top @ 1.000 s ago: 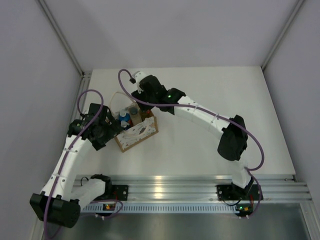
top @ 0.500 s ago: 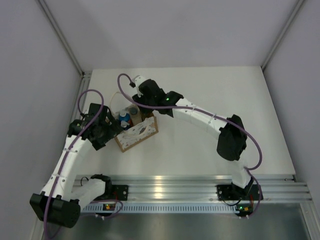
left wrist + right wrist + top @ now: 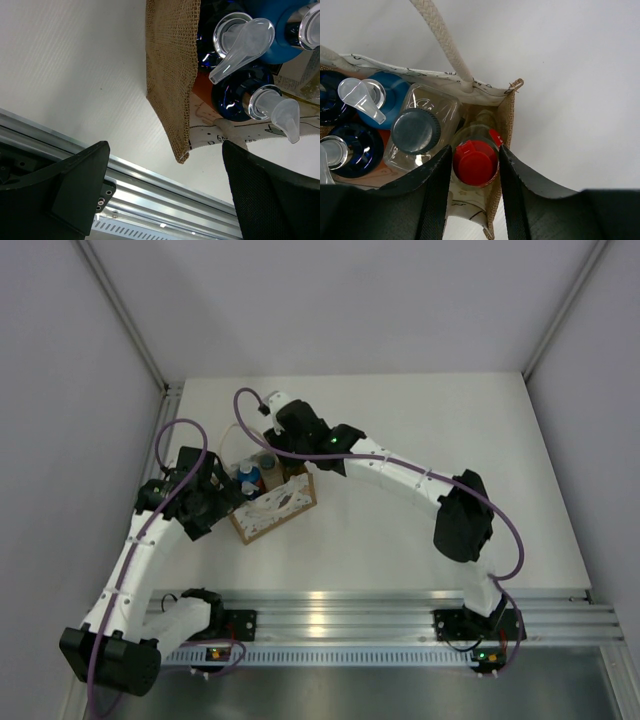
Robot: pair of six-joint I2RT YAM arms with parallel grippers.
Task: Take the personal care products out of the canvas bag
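Observation:
The canvas bag [image 3: 278, 506] stands at the table's left, tan with a white pattern; its weave shows in the left wrist view [image 3: 172, 75] and its rim in the right wrist view [image 3: 507, 115]. Inside stand a yellow bottle with a red cap [image 3: 475, 162], a clear bottle with a grey cap [image 3: 416, 131], and blue and dark blue pump bottles with silver collars [image 3: 357, 150]. My right gripper [image 3: 474, 170] reaches into the bag from above, its fingers on both sides of the red cap. My left gripper [image 3: 170, 200] is open and empty beside the bag's left corner.
A white rope handle [image 3: 442, 37] arches over the bag's far rim. The aluminium rail [image 3: 380, 610] runs along the table's near edge, close below my left gripper. White walls enclose the table on the left, back and right.
My right gripper has moved slightly down over the bag's back corner and now sits around the red cap. The left arm and the bag have not moved.

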